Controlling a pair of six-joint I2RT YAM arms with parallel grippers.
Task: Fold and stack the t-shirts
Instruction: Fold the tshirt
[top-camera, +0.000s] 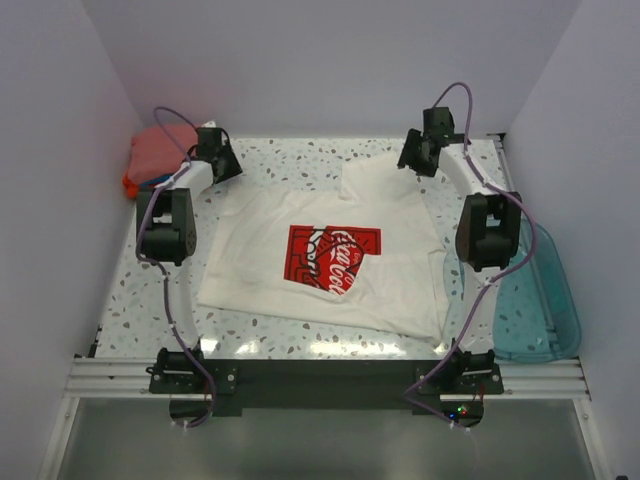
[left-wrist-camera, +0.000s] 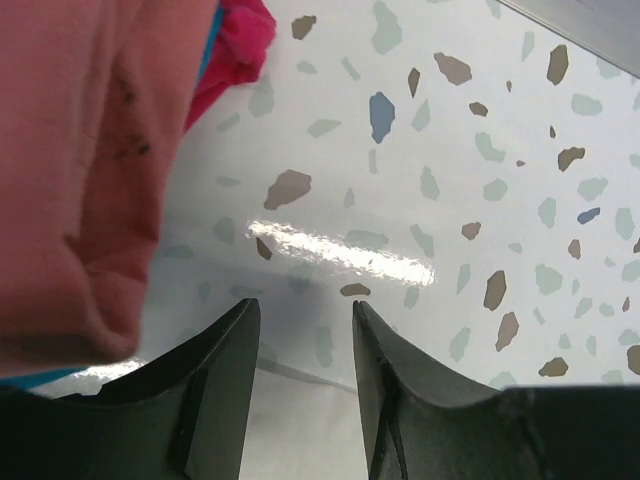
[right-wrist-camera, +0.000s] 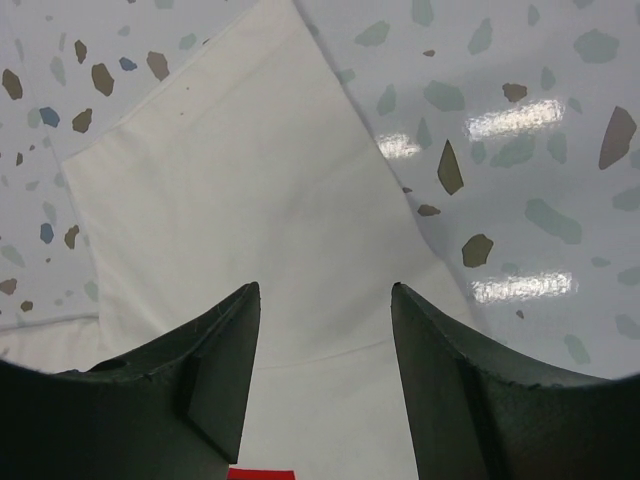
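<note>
A white t-shirt (top-camera: 330, 265) with a red chest print (top-camera: 330, 258) lies partly folded in the middle of the table. My left gripper (top-camera: 222, 158) is open and empty above the shirt's far left corner; in the left wrist view its gap (left-wrist-camera: 305, 310) is over bare table and a white cloth edge (left-wrist-camera: 290, 430). A folded salmon-pink shirt (top-camera: 158, 150) tops a stack at the far left, also in the left wrist view (left-wrist-camera: 90, 170). My right gripper (top-camera: 415, 160) is open and empty over the white shirt's sleeve (right-wrist-camera: 250, 200).
A translucent teal plastic bin (top-camera: 530, 290) lies at the table's right edge beside the right arm. White walls close in the far side and both flanks. The speckled tabletop (top-camera: 300, 160) shows behind the shirt.
</note>
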